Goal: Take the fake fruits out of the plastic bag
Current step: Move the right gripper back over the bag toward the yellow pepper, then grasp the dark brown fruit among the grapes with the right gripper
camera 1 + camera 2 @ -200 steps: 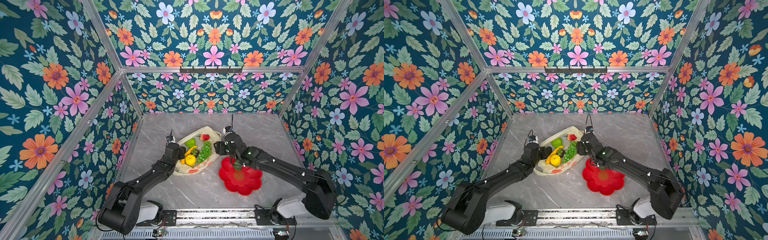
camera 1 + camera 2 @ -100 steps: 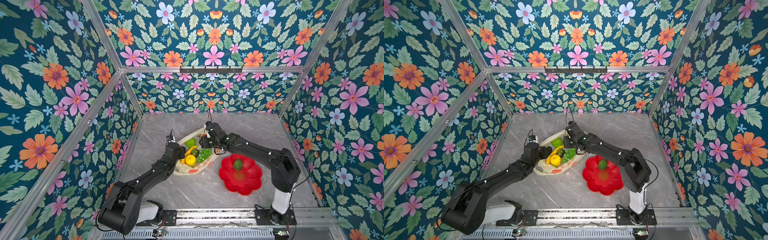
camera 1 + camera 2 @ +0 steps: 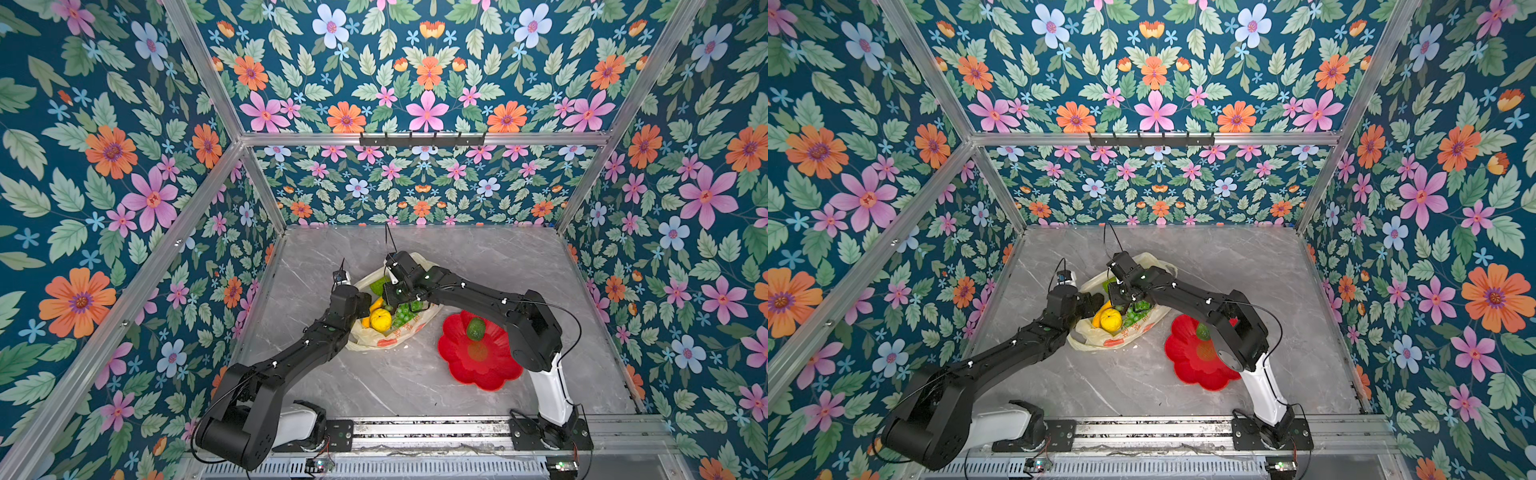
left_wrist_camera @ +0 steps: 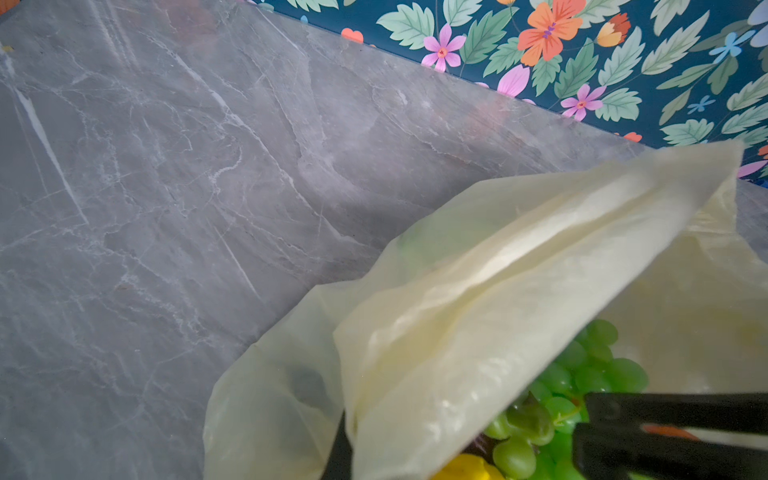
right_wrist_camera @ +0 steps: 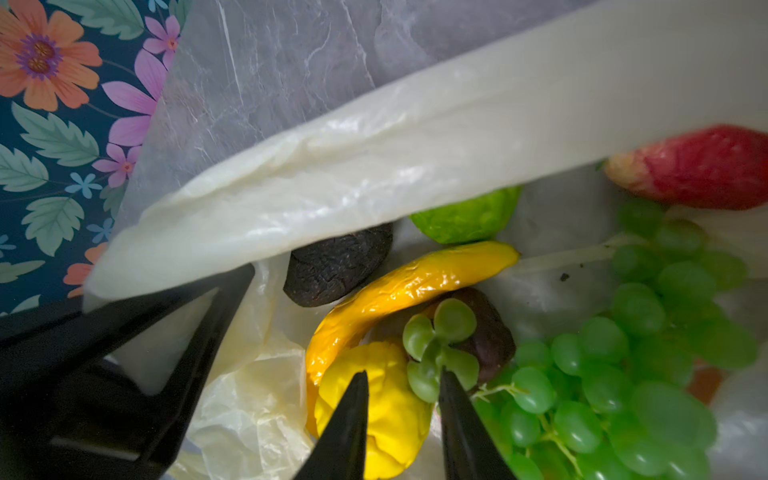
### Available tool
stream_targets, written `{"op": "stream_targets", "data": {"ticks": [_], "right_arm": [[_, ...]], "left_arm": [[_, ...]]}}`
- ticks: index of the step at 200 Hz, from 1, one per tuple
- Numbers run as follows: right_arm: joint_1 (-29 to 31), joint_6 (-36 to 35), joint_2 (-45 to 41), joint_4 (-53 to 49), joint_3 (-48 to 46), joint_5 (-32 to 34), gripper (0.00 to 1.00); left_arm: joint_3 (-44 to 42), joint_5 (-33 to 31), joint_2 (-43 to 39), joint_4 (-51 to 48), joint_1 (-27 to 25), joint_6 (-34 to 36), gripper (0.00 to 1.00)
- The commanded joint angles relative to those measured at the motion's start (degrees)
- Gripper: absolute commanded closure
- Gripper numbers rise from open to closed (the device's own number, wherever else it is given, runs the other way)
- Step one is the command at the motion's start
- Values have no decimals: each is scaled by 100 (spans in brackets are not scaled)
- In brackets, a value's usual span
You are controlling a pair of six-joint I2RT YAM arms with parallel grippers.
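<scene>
Right tool, avocado dropped onto the plate, now reaches inside the plastic bag, grip unclear; left tool clenches its rim; only the right wrist view shows the strawberry

On the table the plastic bag lies left of centre, with the plate just beside it on the right. An avocado sits on the plate's rear part. In the bag: citrus in front, banana touching it behind, grape bunch to their right, bumpy fruit at the back — strawberry beside the grapes, under the bag's rim.
</scene>
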Motion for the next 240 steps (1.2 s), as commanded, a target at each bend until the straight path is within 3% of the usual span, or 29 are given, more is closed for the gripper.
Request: {"op": "stream_targets", "data": {"ticks": [1,140,240], "right_arm": [[21,-69,121,-328,164,100,71],[87,-228,652,-750,656,457,78],[126,-313,363,-778,571,625,88]], "left_arm": [[13,-4,-28,15,-3,38,100],[14,22,-28,33,6,38,100],[15,5,-37,24,5,55,100]]}}
